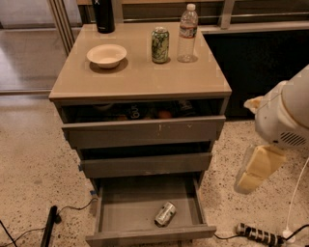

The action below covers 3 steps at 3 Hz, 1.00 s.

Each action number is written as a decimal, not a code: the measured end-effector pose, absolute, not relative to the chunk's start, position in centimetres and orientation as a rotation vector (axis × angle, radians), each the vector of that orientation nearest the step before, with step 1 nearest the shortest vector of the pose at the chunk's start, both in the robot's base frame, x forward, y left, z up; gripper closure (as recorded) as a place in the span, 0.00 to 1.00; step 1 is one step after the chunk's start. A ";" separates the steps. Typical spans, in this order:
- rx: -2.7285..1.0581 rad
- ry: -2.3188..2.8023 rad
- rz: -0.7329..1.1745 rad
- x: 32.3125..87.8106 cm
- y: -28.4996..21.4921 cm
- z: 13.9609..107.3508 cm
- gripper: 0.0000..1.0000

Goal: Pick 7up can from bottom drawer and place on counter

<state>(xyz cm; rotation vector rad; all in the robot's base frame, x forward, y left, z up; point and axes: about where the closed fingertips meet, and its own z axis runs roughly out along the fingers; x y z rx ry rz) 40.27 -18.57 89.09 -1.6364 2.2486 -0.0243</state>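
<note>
Small silvery aluminium 7up can [165, 213] w/ green marks lies on its side in the bottom drawer [145, 235], the lowest, deepest grey-brown drawer of the cabinet. That drawer is pulled well out. The can sits on the bare grey floor, right of centre and near the drawer's front wall, tilted diagonally, touching nothing else.

Gripper [251, 173], pale yellow, hangs under the white rounded arm [285, 116] off the counter's right edge, a little above worktop level. It is well apart from the can & holds nothing visible. Fingers spread wide.

Smooth glossy beige counter [140, 77] carries:
- cream round bowl [106, 54], left side, nearer the rear edge
- upright green-patterned can [160, 45], rear, just right of centre
- clear plastic water bottle [187, 34], just beside that can, towards the rear right corner
- black bottle [103, 14] at the rear left corner, top cut off by the frame

Top drawer [145, 132] is partly out, w/ dim items inside, too dark to name. The middle drawer is out a little.

On the speckled floor, a power strip [256, 234] lies right of the cabinet and a black cable [48, 226] lies left of it.
</note>
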 end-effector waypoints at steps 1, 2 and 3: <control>-1.636 2.241 -0.009 39.8 -16.9 85.2 0.00; -1.654 2.197 0.095 41.2 -14.5 78.8 0.00; -1.655 2.196 0.095 41.2 -14.5 78.8 0.00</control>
